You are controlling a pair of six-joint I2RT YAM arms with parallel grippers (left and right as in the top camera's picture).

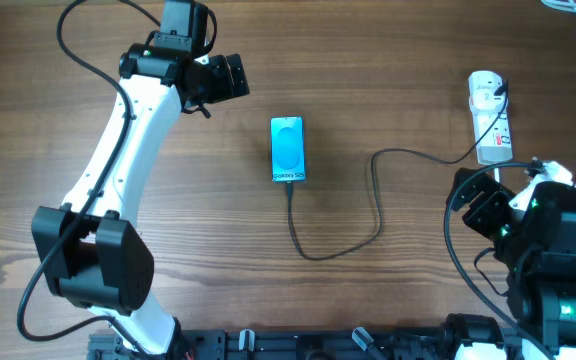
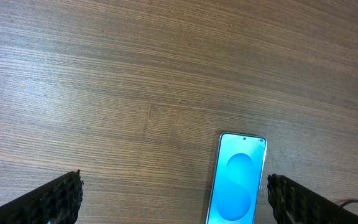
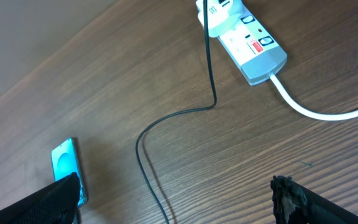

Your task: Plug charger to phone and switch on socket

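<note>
Phone (image 1: 287,150) lies flat on the table (image 1: 388,60), screen lit cyan.
Charger (image 1: 378,215) meets the phone's white-strip end, loops away and runs right to the white plug in the socket (image 1: 490,118), well right of the phone; whether its tip is seated I cannot tell. That loop lies between the phone and the right claw (image 1: 471,203). Left claw (image 1: 236,78) hangs just up-left of the phone. Both claws gape wide, empty.

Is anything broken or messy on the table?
No, nothing stands out. The phone lies flat and straight, screen up. The charger loops loosely from the socket over to the phone's end. Nothing looks spilled or damaged.
</note>
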